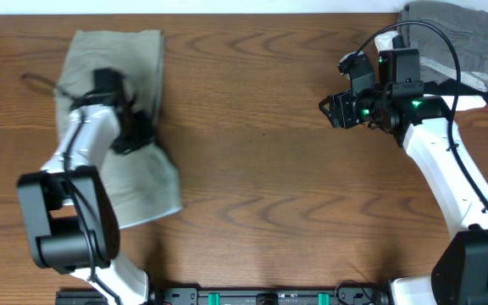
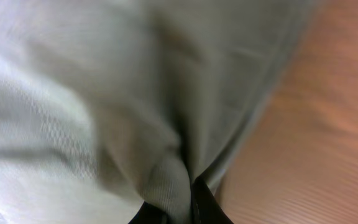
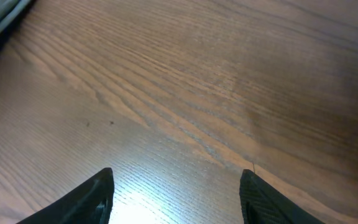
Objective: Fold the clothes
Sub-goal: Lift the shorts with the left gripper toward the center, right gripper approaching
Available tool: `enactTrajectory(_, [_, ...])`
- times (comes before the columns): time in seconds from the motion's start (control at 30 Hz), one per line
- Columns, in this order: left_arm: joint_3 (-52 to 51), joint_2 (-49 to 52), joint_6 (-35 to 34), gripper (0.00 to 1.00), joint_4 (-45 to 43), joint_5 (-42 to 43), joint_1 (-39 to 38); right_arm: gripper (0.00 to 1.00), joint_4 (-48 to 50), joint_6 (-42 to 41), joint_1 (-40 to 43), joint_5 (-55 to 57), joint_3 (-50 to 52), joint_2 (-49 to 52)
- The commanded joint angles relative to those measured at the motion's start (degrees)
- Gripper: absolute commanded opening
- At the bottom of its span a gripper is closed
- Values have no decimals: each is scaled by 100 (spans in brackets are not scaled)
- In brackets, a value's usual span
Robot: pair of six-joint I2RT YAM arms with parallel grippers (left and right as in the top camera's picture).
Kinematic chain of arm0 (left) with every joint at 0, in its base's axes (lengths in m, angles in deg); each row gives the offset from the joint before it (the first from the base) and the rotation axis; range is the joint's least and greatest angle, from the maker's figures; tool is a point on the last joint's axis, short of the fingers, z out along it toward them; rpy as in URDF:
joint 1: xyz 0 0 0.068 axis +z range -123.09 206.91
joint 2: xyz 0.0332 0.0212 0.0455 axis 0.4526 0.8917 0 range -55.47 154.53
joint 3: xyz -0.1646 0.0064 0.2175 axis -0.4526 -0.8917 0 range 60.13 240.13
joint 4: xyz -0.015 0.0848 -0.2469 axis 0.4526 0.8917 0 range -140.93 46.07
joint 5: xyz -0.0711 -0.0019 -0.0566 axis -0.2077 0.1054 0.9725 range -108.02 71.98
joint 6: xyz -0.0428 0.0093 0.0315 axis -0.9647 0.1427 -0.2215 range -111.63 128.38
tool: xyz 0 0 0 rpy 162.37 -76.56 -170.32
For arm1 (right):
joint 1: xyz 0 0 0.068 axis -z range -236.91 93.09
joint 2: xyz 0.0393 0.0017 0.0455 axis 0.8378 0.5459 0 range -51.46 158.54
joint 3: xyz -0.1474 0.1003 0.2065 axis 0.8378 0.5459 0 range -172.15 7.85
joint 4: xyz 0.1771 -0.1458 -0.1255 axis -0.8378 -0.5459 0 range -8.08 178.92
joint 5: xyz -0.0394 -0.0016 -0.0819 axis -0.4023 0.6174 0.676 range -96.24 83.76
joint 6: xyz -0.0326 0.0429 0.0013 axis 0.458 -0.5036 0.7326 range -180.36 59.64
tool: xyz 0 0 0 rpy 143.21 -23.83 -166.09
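Shorts (image 1: 142,182), pale, woven, seemingly pinched in left end effector (image 2: 179,211)

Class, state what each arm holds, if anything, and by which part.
Left jaws are shut on the shorts, pinching a fold of cloth near their side edge. Right jaws stand open over bare table, holding nothing.

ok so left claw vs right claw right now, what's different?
Grip: the left claw is shut on a pinched fold of the khaki shorts; the right claw stands open and holds nothing.
Place: the left claw is on the shorts at the left side of the table; the right claw is over bare wood, near the grey garment.
Shared: both are black two-finger claws.
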Motion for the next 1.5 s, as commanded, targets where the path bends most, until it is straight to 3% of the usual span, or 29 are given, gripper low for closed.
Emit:
enactTrajectory(0.0, [540,-409,94,6,-20,240,-686,61,7,-131,-50,-2,-109,39])
enactTrajectory(0.23, [1355,-468,-37,6,-227,229,-1670,60,-144,-282,-52,-402,-109,39])
enactTrajectory(0.43, [1585,-468,-417,6,-409,243,-1816,67,-315,715,-177,-1786,-109,39])
enactTrajectory(0.53, [1596,-468,-424,6,-428,330,-1816,68,-291,1073,-391,-1786,-109,42])
enactTrajectory(0.87, [1598,-468,-420,6,-431,741,-1816,55,299,1134,-1388,-1069,-109,605])
enactTrajectory(1.27, [1598,-472,-420,6,-431,778,-1816,53,951,1091,-1556,-1250,-109,1519])
enactTrajectory(1.37, [1598,-472,-422,6,-431,778,-1816,46,1058,1088,-1556,-1250,-109,1609])
enactTrajectory(1.43, [1598,-472,-422,6,-431,778,-1816,34,1134,1064,-1558,-1250,-109,1668])
enactTrajectory(1.47, [1598,-472,-422,6,-431,778,-1816,23,1198,997,-1558,-1252,-109,1703])
